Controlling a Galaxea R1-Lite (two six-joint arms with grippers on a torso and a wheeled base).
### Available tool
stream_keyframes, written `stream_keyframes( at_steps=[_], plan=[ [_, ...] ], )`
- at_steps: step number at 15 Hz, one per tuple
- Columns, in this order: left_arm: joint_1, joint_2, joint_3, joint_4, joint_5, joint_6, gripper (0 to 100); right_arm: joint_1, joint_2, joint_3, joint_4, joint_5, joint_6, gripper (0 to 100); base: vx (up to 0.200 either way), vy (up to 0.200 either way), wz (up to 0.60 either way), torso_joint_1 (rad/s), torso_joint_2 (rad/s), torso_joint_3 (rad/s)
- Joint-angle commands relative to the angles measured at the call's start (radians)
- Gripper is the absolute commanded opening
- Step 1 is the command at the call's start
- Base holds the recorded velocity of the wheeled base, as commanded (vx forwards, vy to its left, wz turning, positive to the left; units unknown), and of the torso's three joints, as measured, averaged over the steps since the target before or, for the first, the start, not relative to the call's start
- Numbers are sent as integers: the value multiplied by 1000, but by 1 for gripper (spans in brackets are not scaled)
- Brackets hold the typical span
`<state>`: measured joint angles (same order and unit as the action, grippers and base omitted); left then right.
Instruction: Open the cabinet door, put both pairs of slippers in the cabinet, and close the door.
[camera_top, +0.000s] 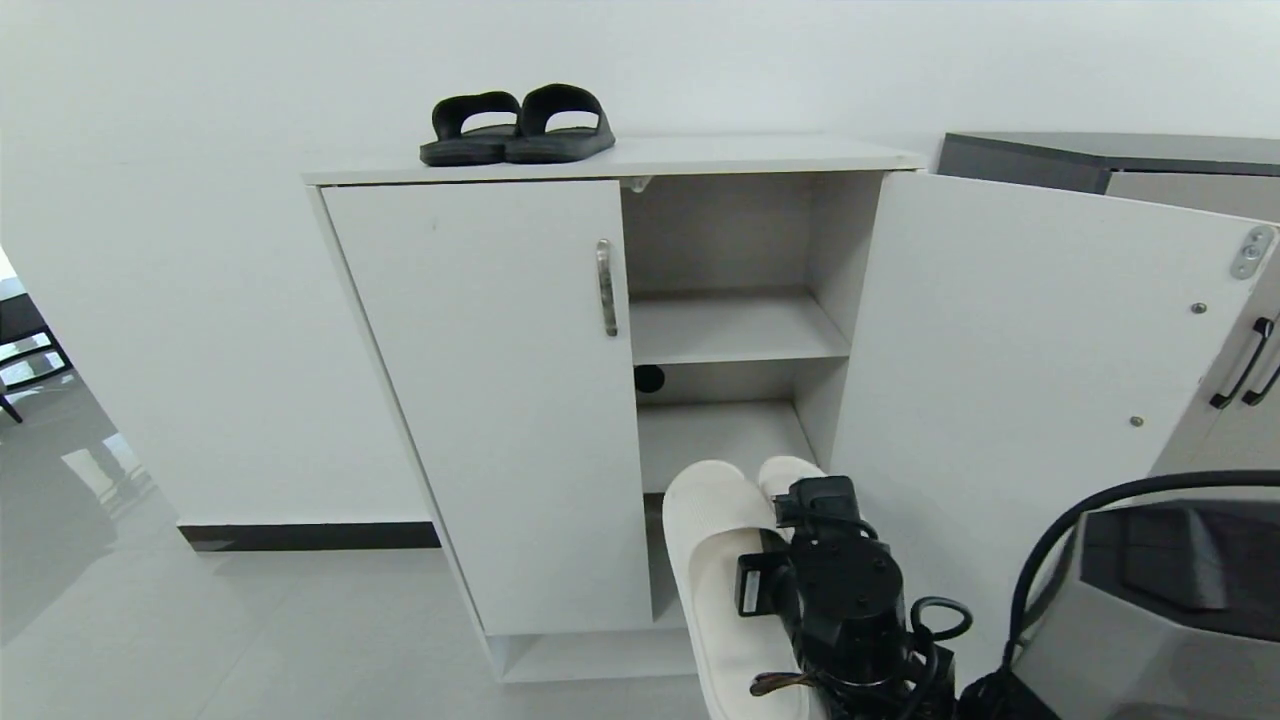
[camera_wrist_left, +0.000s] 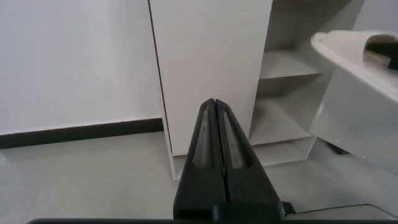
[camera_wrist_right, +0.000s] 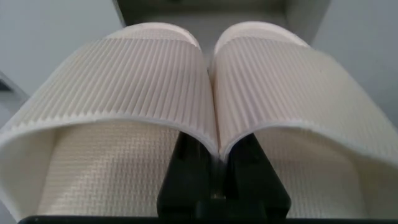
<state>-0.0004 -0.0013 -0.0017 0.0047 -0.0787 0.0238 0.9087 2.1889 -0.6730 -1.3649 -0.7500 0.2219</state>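
The cabinet stood against the far wall with its right door swung wide open and its left door shut, the metal handle at that door's inner edge. Inside the open half lay a middle shelf and a lower shelf.

The right hand was clamped on the white slippers, pinching the pair together where their inner edges met, under the ribbed straps. It held them near the robot, in front of the open half and about level with the lower shelf, toes pointing toward the cabinet. The left hand hung low to the left above the floor, its fingers pressed together on nothing.

The black slippers sat side by side on the cabinet's top, above the closed left door.

Both pairs looked like light, soft foam that would bend and squash, not slip. Pinching the two touching inner walls seemed the sound hold, since it kept a pair as one piece. The long soles could droop or swing, so a firm squeeze appeared wise. The black pair would probably take the same grip at their touching sides.
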Motion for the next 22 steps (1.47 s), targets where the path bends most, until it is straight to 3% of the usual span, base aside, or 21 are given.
stream_keyframes(
  at_steps=[1, 7, 14, 19, 22],
  plan=[
    [0, 1, 0, 0, 0, -1, 0, -40, 158, 4, -206, -38, -168, 0, 0, 0, 0, 0, 0, 0],
    [0, 1, -1, 0, 2, -1, 0, -45, 138, -20, -152, -42, -159, 0, 0, 0, 0, 0, 0, -17],
    [0, 1, -1, 0, 2, -1, 0, -59, 138, -123, -68, -37, -156, 0, 0, 0, 0, 5, 1, -182],
    [0, 1, 0, 0, 2, -1, 0, -59, 135, -125, -68, 92, -124, 0, 0, 0, 0, 4, 1, -200],
    [0, 1, 0, 0, 2, -1, 0, -71, 130, -186, -3, 84, -124, 0, 0, 0, 0, 4, 1, -191]
  ],
)
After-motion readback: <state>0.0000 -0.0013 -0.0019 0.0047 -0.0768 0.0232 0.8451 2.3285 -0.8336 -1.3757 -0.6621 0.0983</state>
